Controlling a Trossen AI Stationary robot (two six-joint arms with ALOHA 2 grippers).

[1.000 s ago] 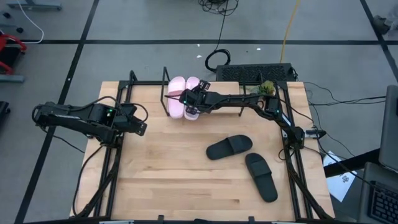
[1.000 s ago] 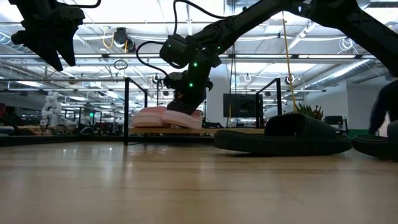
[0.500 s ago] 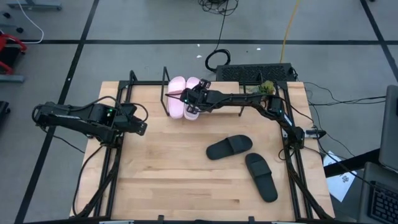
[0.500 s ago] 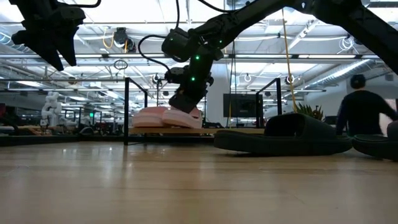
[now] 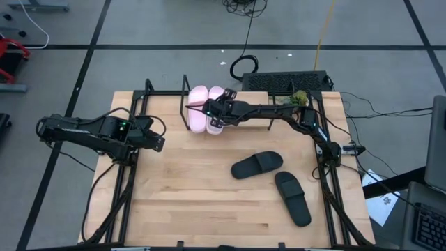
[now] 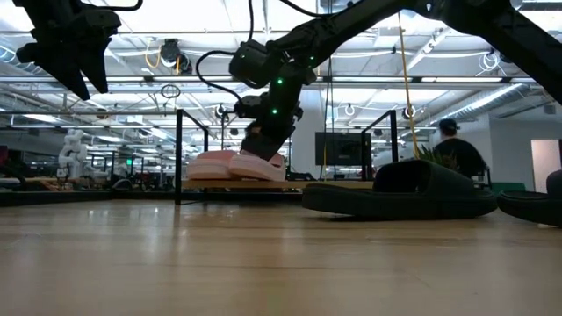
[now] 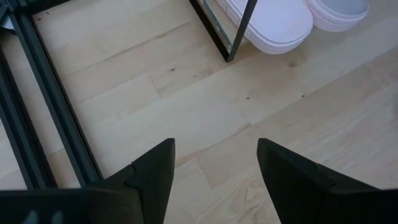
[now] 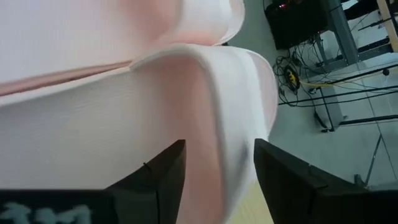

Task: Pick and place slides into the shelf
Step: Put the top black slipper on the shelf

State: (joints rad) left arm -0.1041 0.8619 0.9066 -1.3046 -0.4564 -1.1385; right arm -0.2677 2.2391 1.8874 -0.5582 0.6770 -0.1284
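Note:
Two pale pink slides (image 5: 198, 104) lie side by side on the shelf (image 5: 185, 94) at the table's far middle, soles on its board (image 6: 263, 185). My right gripper (image 8: 219, 180) is open over the right-hand pink slide (image 5: 217, 93), one finger on each side of its strap (image 8: 224, 93). Two black slides (image 5: 256, 164) (image 5: 293, 198) lie soles down on the tabletop to the right of centre. At the table's left side my left gripper (image 7: 214, 180) hangs open above bare wood, holding nothing. My right gripper comes slanting down from the table's right with its fingers astride the pink slide's strap (image 8: 214, 143). Whether a finger (image 8: 161, 180) touches the strap I cannot tell. The slide rests on the shelf board.
Black frame rails (image 5: 125, 181) run along the table's left and right sides. A dark box (image 5: 286, 81) and a small plant (image 5: 300, 97) sit at the far right. A person (image 6: 452, 149) shows in the room behind. Bare wood (image 5: 188, 202) lies at the near left.
The person in the room behind the table has walked across the low view toward its left. Both pink slides have stayed on the shelf.

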